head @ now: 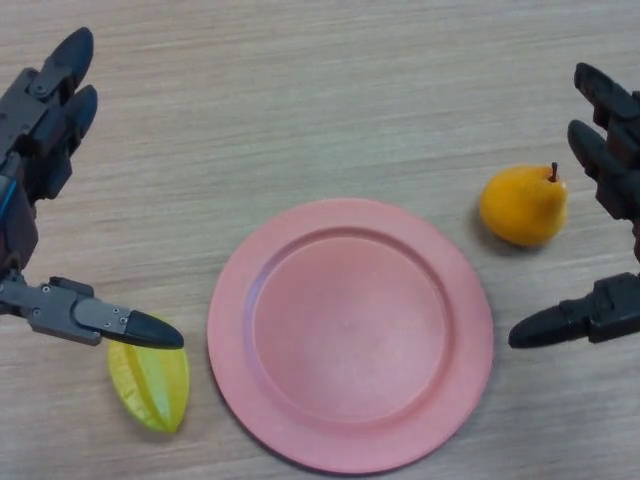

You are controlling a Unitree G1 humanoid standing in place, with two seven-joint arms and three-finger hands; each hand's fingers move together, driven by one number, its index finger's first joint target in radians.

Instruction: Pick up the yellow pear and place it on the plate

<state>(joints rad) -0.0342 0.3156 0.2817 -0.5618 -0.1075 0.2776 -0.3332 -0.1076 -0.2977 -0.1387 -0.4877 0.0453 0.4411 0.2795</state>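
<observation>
A yellow pear [524, 205] with a dark stem lies on the wooden table, just right of the pink plate [350, 440], which holds nothing. My right hand [612, 160] is at the right edge, open, its fingers straight beside the pear and its thumb lower down; it does not touch the pear. My left hand [40, 130] is open at the left edge, its thumb reaching over a yellow-green starfruit [150, 385].
The starfruit lies at the front left, close to the plate's left rim. The wooden table [300, 90] stretches bare across the back.
</observation>
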